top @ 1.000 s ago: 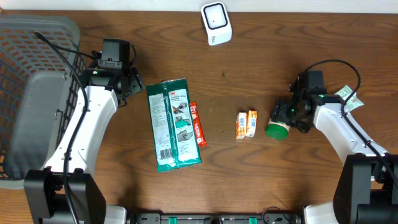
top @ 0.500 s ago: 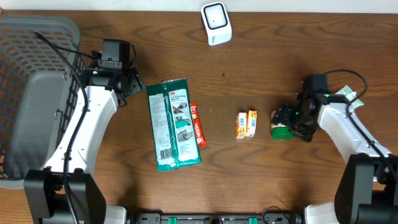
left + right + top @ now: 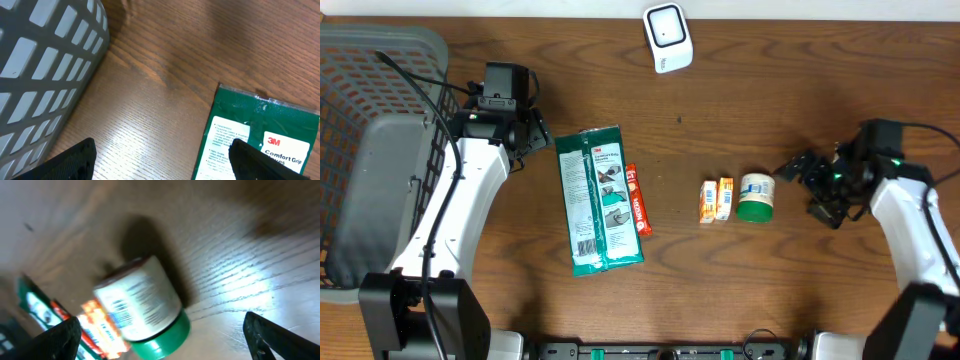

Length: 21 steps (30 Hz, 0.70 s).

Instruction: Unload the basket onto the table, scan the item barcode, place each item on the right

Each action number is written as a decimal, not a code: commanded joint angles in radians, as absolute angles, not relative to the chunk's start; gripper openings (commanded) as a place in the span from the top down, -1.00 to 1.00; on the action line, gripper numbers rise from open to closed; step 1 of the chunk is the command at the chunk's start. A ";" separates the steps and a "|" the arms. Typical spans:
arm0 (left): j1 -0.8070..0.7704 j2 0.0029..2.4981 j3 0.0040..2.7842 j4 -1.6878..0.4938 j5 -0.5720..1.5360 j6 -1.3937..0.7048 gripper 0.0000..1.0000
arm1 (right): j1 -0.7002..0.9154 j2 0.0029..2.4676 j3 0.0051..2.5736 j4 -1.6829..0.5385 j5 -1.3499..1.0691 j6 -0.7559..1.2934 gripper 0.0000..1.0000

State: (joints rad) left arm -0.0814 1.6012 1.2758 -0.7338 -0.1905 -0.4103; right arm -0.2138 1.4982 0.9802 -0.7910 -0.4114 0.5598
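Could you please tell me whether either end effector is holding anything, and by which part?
Nothing is held. Both the left end effector and right end effector are open; the green-lidded jar rests on the table, untouched.

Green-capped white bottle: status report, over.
Left gripper open, empty. Right gripper open, clear of green-capped white bottle, lying on its side, unheld. Two small orange boxes crowd its other side.
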 commanded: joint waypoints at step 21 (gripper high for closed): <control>-0.082 1.601 1.280 -0.736 -0.211 -0.400 -0.70 | -0.027 1.388 0.999 -0.898 -0.316 0.508 0.64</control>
State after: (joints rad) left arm -0.0814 1.6012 1.2758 -0.7338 -0.1905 -0.4107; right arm -0.0769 1.3903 0.9871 -0.8867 -0.3859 0.5106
